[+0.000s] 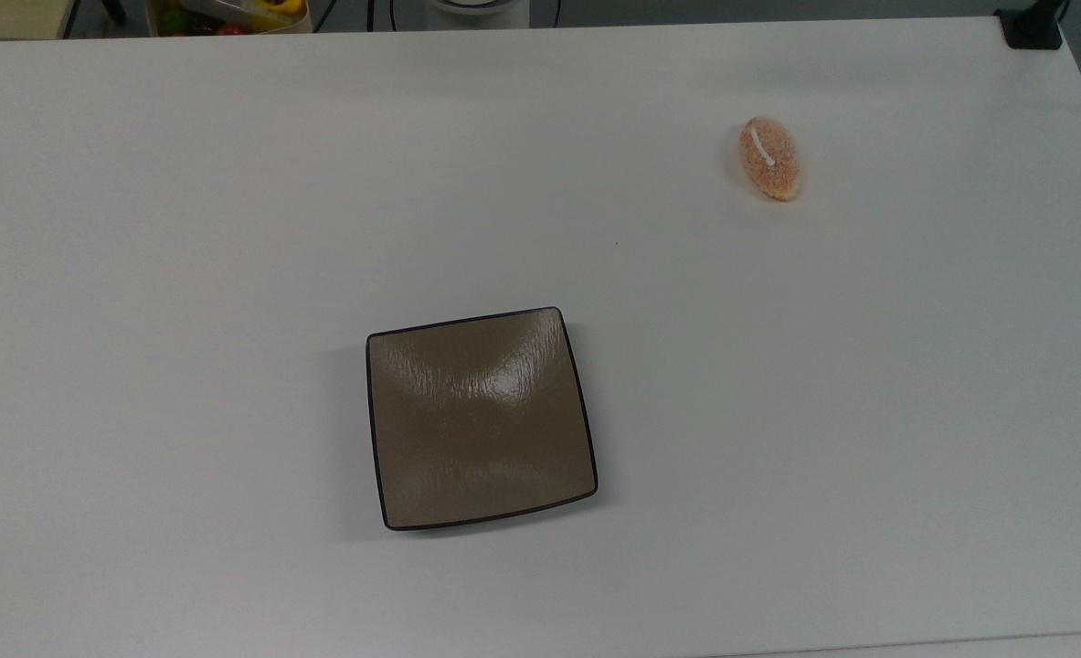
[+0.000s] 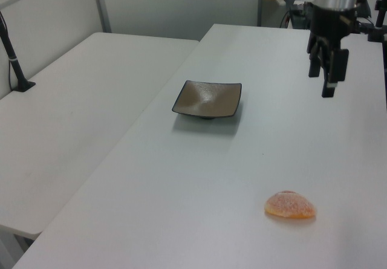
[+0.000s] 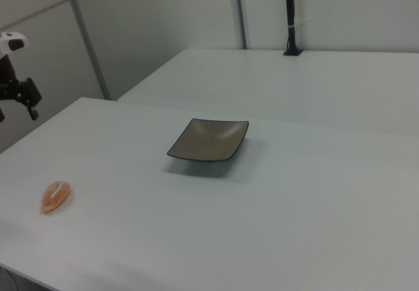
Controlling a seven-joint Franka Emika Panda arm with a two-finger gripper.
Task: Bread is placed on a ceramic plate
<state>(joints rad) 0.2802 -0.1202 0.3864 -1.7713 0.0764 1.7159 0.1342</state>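
While the gripper (image 2: 326, 78) hung high above the white table (image 1: 229, 228), its fingers pointed down with a wide gap between them and held nothing. Taking the bread (image 2: 290, 205) as the landmark, the gripper stood above and beyond it in the left view, well apart, and in the right view the gripper (image 3: 19, 104) sat at the right view's left edge, again above and behind the bread (image 3: 56, 196).

The step in hand looked like the approach to a pick. To do it well, the fingers would need to come down centred over the bread (image 1: 769, 159), straddling its narrow width rather than its long axis, since the roll is oval and its white stripe runs lengthwise. The sugary, rounded surface could slip, so a low, even pinch near the middle seemed wiser than one near a tapered end.

From the bread, the ceramic plate (image 1: 481, 419) lay well apart, toward the top view's lower left, resting empty on the table (image 2: 199, 178). Bare tabletop lay between them, so the carry looked unobstructed. The bread sat nearer the top view's right edge of the table than the plate did, yet with room on every side for the fingers to descend.
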